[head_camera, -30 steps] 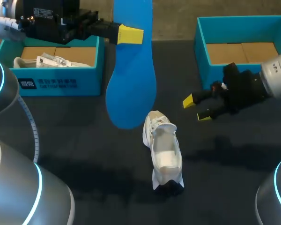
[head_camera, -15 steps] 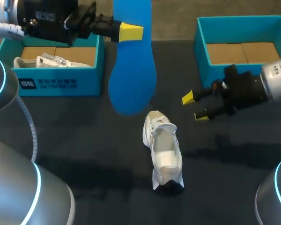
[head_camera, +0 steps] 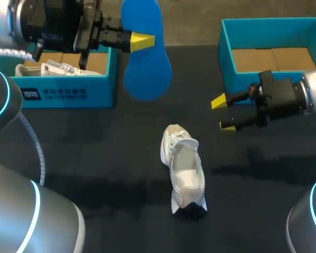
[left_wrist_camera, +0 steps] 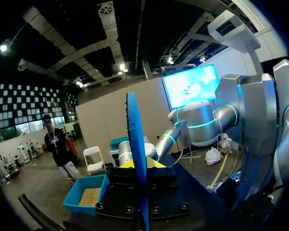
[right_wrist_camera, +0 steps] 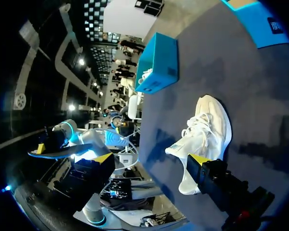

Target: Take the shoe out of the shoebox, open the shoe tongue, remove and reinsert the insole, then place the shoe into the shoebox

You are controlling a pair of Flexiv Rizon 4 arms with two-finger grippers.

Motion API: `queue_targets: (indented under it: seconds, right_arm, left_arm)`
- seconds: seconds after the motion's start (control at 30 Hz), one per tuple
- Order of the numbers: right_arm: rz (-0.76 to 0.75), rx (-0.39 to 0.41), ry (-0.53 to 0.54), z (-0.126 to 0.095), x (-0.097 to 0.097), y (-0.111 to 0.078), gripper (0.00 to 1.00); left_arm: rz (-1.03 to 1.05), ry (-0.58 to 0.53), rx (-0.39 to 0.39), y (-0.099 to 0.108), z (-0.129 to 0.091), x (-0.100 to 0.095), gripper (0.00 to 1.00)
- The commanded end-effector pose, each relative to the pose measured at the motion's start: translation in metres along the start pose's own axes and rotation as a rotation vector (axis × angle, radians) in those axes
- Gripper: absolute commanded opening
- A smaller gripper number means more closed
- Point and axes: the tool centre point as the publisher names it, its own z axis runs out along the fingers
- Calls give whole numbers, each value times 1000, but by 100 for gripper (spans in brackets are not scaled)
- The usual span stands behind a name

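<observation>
One shoe [head_camera: 62, 68] inside left shoebox [head_camera: 68, 95]

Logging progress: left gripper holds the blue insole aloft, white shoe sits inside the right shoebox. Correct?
No. The left gripper holds the blue insole aloft, but the white shoe lies on the table, outside the right shoebox, as the head view shows.

Dark table [head_camera: 95, 158]. White shoe [head_camera: 183, 168] stands on its sole mid-table, toe pointing away from the robot. Two teal boxes sit at the far edge: left box [head_camera: 68, 94] at the far left, right box [head_camera: 226, 58] at the far right, both well apart from the shoe.
</observation>
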Motion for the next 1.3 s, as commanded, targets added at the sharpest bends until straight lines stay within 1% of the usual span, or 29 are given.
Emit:
queue_targets:
  seconds: [0.03,0.1,0.2,0.57,0.6,0.63,0.67,0.73,0.77,0.8,0.83,0.87,0.9,0.93,0.97,1.0,1.03,1.07,1.13,1.17,1.3]
  right_arm:
    - [17,7,6,2,-2,7,100]
    - [26,10,16,2,-1,9,100]
    - [25,0,14,3,0,11,100]
    - [25,0,14,3,0,11,100]
    - [25,0,14,3,0,11,100]
    - [25,0,14,3,0,11,100]
    - [27,1,14,3,0,15,100]
    - [26,11,28,3,4,21,100]
    - [23,13,36,2,6,24,100]
    - [22,10,41,2,8,26,100]
    - [21,5,50,1,10,29,100]
    - [23,-2,57,0,13,31,100]
    - [24,-9,56,-1,16,33,100]
    - [19,-12,54,-1,20,36,100]
    - [12,-9,56,1,26,38,100]
    - [11,-5,58,1,28,39,100]
    - [14,-1,64,2,30,40,100]
    - [16,4,71,2,32,42,100]
    - [20,12,93,2,36,44,100]
    - [25,16,103,2,37,46,100]
    - [58,-14,100,3,38,48,100]
  left_arm:
    - [269,-72,2,16,4,4,0]
    - [321,-80,-13,19,5,0,0]
    - [321,-80,-13,19,5,0,0]
    - [321,-80,-13,19,5,0,0]
    - [384,-80,10,22,7,-2,0]
    - [436,-105,-20,28,9,-6,0]
    - [493,-91,-22,35,11,-8,0]
    - [593,-103,-4,47,11,-11,0]
    - [691,-102,27,55,10,-10,0]
    - [726,-111,4,59,10,-10,0]
    - [780,-94,-1,64,11,-10,0]
    - [852,-102,18,69,10,-8,0]
    - [849,-104,29,74,9,-9,0]
    - [880,-109,58,78,7,-11,0]
    - [933,-122,31,83,7,-12,0]
    - [947,-123,38,88,7,-13,0]
    - [990,-138,26,90,6,-12,0]
    - [1057,-131,-4,94,7,-11,0]
    - [1060,-125,8,103,7,-10,0]
    - [1101,-94,-36,109,9,-5,0]
    - [1101,-94,-36,109,9,-5,0]
